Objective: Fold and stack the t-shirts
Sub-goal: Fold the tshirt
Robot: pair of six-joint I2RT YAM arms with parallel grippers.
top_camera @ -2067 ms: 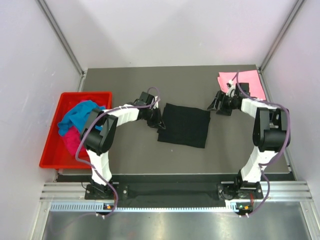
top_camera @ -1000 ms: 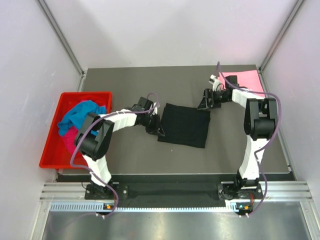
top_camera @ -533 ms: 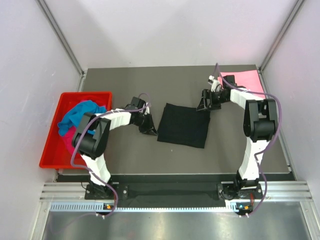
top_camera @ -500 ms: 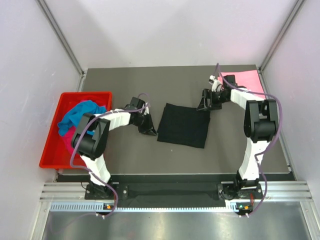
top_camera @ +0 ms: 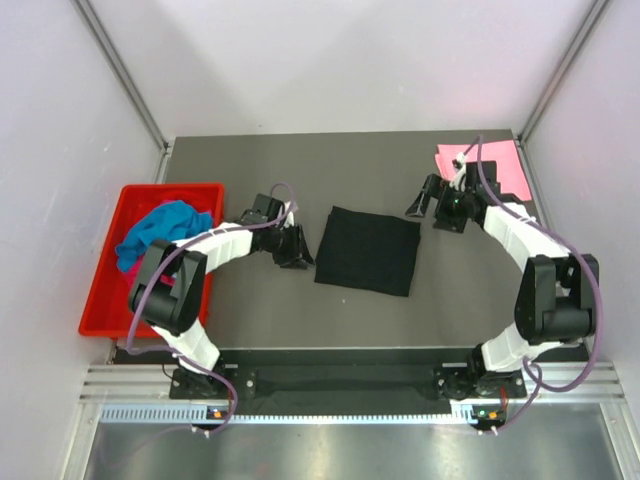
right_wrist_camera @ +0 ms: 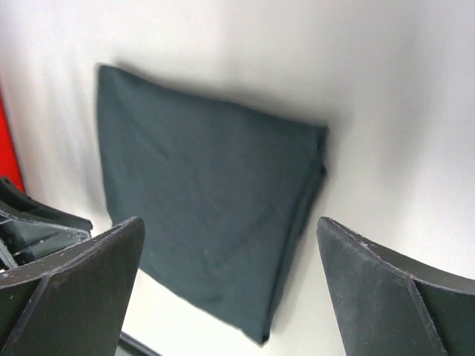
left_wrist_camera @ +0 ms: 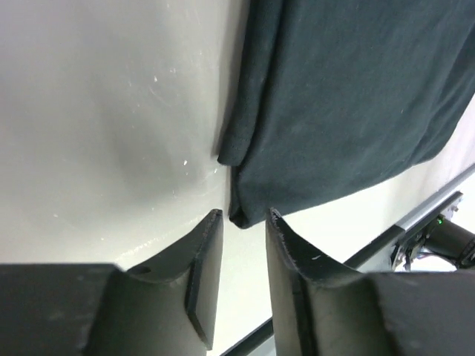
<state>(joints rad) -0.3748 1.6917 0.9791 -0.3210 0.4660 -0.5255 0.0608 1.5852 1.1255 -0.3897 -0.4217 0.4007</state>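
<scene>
Step in hand: the black shirt [top_camera: 367, 250] lies folded into a flat rectangle at the middle of the table [top_camera: 260, 305]; as I judge it, it now has to go onto the pink shirt [top_camera: 490, 165], which lies flat at the far right corner

Left pincer [left_wrist_camera: 243, 219]: low at the shirt's left edge; jaws only a narrow gap apart, nothing between them; the near corner of the cloth sits just past my fingertips

Right pincer [right_wrist_camera: 228, 222]: above the shirt's far right corner; jaws spread wide, empty

Grip: I should slide each lower finger under every layer at the edge, not just the top one; otherwise the fold opens when lifted

Lift: both sides together and level; keep the cloth lightly taut between my pincers so the middle does not sag

Placing: line the edges up over the pink shirt, lower flat, then let go

Risk: dragging across the table may rumple the bottom layer

Left to do: the turquoise shirt [top_camera: 160, 225] and magenta shirt [top_camera: 142, 282] lie crumpled in the red tray [top_camera: 115, 327], well apart on the left
</scene>
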